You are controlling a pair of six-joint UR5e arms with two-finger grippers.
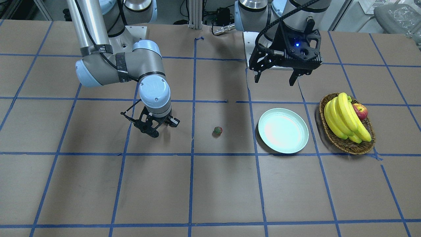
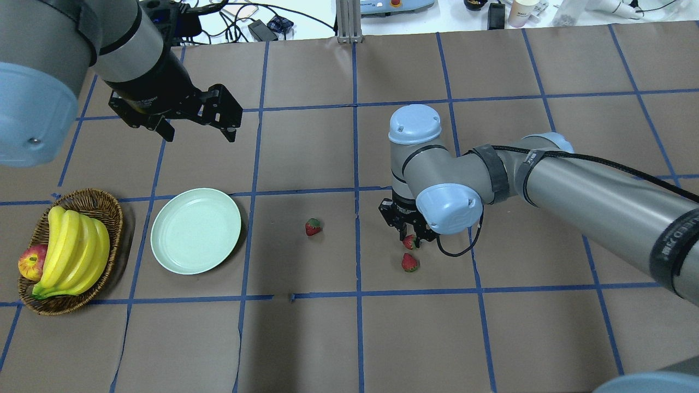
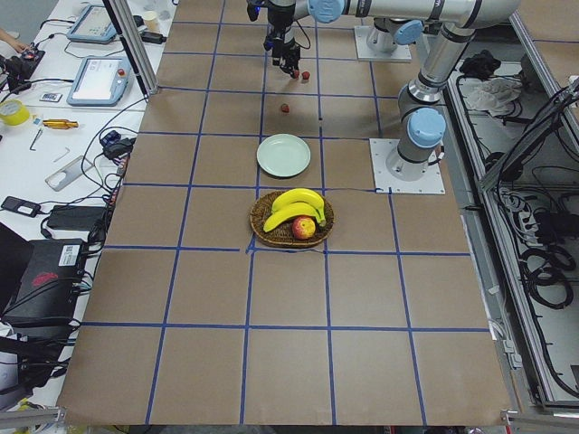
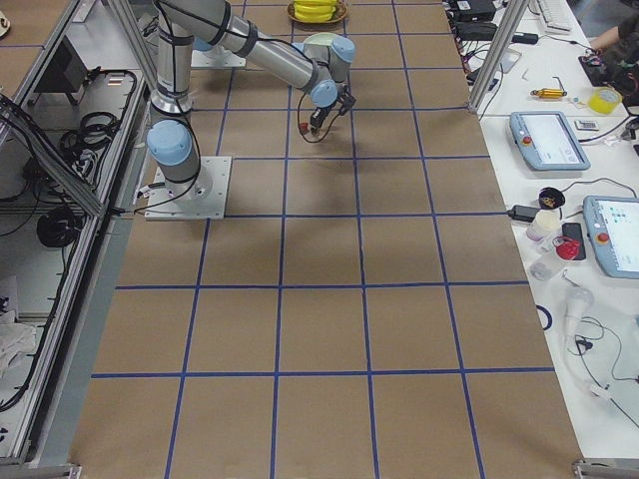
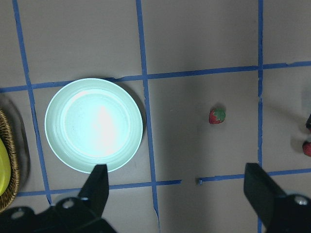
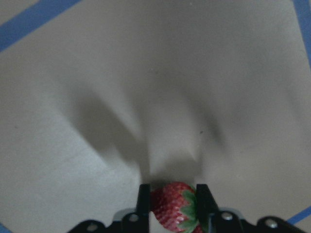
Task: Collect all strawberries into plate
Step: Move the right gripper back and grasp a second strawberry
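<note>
My right gripper is low over the table, shut on a strawberry. In the right wrist view that strawberry sits between the two fingers. A second strawberry lies right by the gripper. A third strawberry lies alone between that gripper and the plate; it also shows in the front view and the left wrist view. The pale green plate holds nothing. My left gripper hangs open and empty, high behind the plate.
A brown wicker basket with bananas and a red apple stands beside the plate, on the side away from the strawberries. Blue tape lines grid the brown table.
</note>
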